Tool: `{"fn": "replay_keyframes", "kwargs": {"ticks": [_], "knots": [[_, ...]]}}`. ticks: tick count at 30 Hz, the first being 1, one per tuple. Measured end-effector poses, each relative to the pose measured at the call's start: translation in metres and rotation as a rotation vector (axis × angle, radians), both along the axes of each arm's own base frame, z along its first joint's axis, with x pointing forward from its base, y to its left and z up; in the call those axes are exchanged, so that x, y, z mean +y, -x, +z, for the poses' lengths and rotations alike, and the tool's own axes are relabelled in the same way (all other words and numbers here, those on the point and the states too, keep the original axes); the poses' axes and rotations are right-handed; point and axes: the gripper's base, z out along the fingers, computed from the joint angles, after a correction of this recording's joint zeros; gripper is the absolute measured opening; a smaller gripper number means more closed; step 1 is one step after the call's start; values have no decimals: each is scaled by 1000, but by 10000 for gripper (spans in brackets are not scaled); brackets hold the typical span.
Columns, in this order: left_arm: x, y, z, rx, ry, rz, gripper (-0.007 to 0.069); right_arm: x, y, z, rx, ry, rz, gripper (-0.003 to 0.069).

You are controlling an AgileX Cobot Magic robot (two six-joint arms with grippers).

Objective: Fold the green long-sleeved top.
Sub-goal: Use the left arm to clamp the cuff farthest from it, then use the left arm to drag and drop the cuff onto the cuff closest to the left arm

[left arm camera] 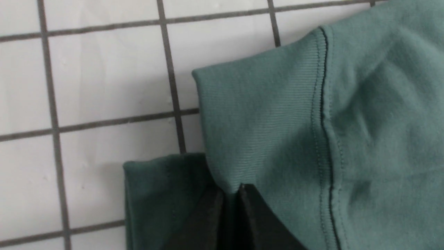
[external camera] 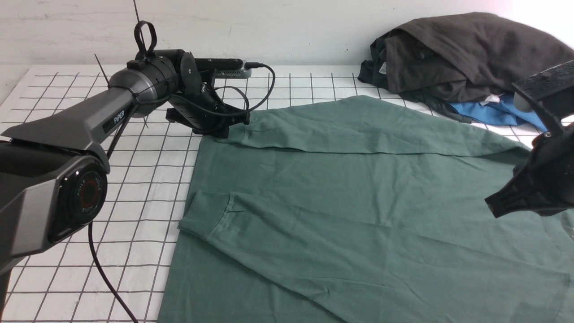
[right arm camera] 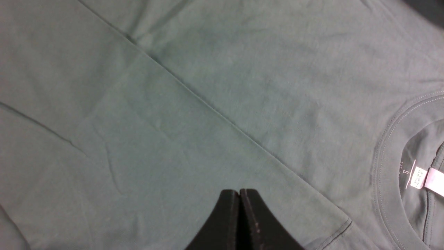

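Left gripper jaws pinching, it seems, a cuff of the green long-sleeved top; right gripper jaws clenched empty above it; dark heap behind, gridded counter open to its left.

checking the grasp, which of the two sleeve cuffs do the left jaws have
The far cuff, back left: the left gripper has its jaws shut on it. The near cuff lies untouched across the green top.

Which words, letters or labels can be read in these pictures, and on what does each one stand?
"PiPER": on the grey link of the left arm.
"S": size print inside the collar of the green long-sleeved top.
White neck tag: print too small to read.
Joint cap of the left arm: red ring of letters, too blurred.
Tag on the dark heap of clothes: unreadable.
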Motion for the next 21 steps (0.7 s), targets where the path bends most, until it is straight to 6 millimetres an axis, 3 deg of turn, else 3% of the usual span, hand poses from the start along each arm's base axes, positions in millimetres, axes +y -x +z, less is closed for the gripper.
{"fn": "replay_keyframes", "kwargs": {"ticks": [6,16,19,21], "knots": [[0,5,10,25,-15,-32,3,0,0,0,2,0,0,-14],[-2,42,59,254,3,-112,3,0,0,0,1,0,0,-14],[-2,49,70,269,-2,-129,3,0,1,0,9,2,-2,-14],[-5,59,91,242,-8,-146,3,0,2,-1,28,-3,-5,-14]]}}
